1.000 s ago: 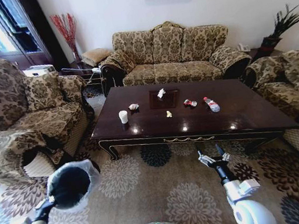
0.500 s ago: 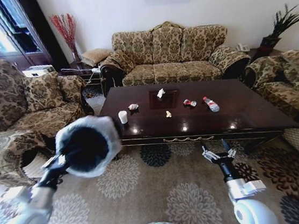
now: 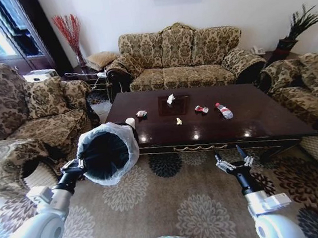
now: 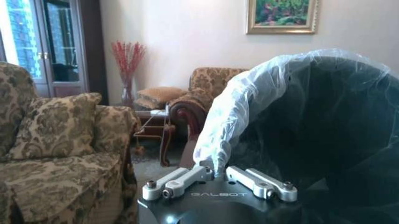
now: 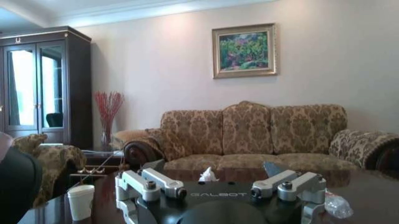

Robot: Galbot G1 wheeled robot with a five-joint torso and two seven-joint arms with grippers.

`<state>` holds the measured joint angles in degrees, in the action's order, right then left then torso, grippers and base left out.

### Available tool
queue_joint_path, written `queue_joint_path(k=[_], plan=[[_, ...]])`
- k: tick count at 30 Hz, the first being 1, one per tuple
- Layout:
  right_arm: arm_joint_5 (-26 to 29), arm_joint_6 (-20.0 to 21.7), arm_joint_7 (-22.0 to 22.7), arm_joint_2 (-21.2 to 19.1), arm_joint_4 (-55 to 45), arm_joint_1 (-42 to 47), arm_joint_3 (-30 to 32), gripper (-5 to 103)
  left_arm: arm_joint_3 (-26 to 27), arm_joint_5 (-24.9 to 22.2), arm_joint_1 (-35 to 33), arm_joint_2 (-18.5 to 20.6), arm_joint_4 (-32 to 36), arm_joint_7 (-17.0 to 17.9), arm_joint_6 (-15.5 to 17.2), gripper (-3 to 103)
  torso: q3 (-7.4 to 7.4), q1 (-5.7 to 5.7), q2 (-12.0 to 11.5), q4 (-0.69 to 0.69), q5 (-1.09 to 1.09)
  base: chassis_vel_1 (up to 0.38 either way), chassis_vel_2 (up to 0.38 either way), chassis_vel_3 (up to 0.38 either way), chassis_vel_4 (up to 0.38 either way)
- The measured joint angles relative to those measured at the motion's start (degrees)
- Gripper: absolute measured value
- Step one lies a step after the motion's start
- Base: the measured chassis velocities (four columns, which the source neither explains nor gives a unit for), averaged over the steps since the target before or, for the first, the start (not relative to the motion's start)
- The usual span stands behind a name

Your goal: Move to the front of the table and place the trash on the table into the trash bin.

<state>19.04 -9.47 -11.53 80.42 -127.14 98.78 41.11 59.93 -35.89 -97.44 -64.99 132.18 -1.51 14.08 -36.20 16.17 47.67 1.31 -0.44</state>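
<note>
The left hand (image 3: 79, 164) grips the rim of the trash bin (image 3: 103, 157) and holds it off the carpet (image 3: 174, 203), tilted so that its dark round mouth faces the head camera. In the left wrist view the fingers (image 4: 177, 179) pinch the translucent white bag folded over that rim. The bin sits just in front of the left corner of the table (image 3: 251, 123) and partly covers that corner from the head view. An armchair (image 3: 26, 117) with floral brocade upholstery stands beside the bin on the left. The table is a low rectangle of glossy reddish-brown wood with a gilt-trimmed apron, and its top reflects ceiling lights. The trash lies on it in a loose row: a white paper cup (image 3: 130, 123) just above the bin's rim, a crumpled pinkish wrapper (image 3: 141, 113), a crumpled white wrapper (image 3: 170, 98) on a darker square inlay, a small yellow scrap (image 3: 179, 121), a crushed red can (image 3: 201, 109), and a clear plastic bottle (image 3: 224, 110) with a red label, lying on its side. A three-seat sofa (image 3: 180, 56) stands behind the table, and another upholstered seat (image 3: 311, 90) stands at its right end. The right hand (image 3: 232, 159) hangs over the carpet just short of the table's front edge, well apart from every item, with its fingers (image 5: 153, 181) spread wide and nothing between them.
</note>
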Motion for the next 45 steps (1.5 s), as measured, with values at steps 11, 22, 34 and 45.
queue_joint_path(k=[11,22,34,45], plan=[[-0.43,-0.88,0.59,0.79,-0.03,0.92,-0.46,100,1.73,-1.54,-0.20,0.07,-0.58,0.12,-0.87,0,-0.01,0.02,0.00,-0.02,-0.01,-0.157,0.158,0.144,-0.160],[-0.69,-1.06,1.28,0.62,0.23,0.23,-0.35,100,3.04,-3.03,-0.04,0.55,-0.04,0.22,-1.08,0,-0.01,0.00,-0.02,-0.01,0.00,-0.126,0.119,0.120,-0.120],[-0.16,-1.09,0.78,0.50,0.75,0.07,-0.37,100,3.95,-3.74,0.02,1.61,0.59,0.34,-1.05,0,-0.01,0.02,0.01,-0.02,0.00,0.066,0.035,-0.071,-0.036],[-0.05,-1.36,0.98,0.76,0.89,0.27,-0.57,100,3.49,-3.73,-0.06,1.69,0.57,0.27,-0.98,0,0.00,0.01,0.00,0.00,0.01,0.216,0.215,-0.207,-0.215]])
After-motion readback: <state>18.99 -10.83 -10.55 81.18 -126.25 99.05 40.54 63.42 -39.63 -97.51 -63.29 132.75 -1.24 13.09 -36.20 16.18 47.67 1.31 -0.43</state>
